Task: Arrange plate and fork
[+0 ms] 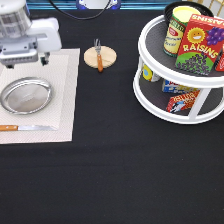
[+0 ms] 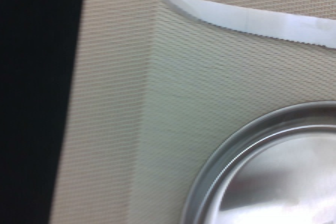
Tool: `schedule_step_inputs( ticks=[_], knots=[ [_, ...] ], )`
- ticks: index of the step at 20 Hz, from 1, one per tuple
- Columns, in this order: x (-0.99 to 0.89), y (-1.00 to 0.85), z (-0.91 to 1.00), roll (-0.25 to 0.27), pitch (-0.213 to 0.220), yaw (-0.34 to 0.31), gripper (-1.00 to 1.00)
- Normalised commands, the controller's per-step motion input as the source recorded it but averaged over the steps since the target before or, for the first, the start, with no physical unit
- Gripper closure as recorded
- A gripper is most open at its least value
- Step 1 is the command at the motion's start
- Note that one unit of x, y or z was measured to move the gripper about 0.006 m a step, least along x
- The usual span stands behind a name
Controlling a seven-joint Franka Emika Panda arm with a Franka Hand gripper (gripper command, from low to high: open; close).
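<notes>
My gripper (image 1: 25, 62) hangs over the placemat's (image 1: 65, 90) far edge, just above the plate (image 1: 26, 95); it is wide open and holds nothing. The plate lies on the placemat with the knife (image 1: 27, 128) below it on the same mat. The fork (image 1: 99, 55) rests across the wooden coaster (image 1: 107, 59), off the placemat's top right corner.

Black tablecloth (image 1: 115, 175) covers whole table, w/ blue strip (image 1: 145, 5) along exterior view's top edge; even lighting.
</notes>
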Motion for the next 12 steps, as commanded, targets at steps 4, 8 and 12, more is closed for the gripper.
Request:
schedule_step_inputs(
  ticks=[4,8,12],
  knots=[
    [-0.48,0.60,0.42,-0.010,-0.062,0.000,-1.00],
    [-0.48,0.61,0.05,-0.020,-0.010,0.000,-1.00],
    [-0.49,0.63,-0.01,-0.028,0.000,0.000,-1.00]
  ],
)
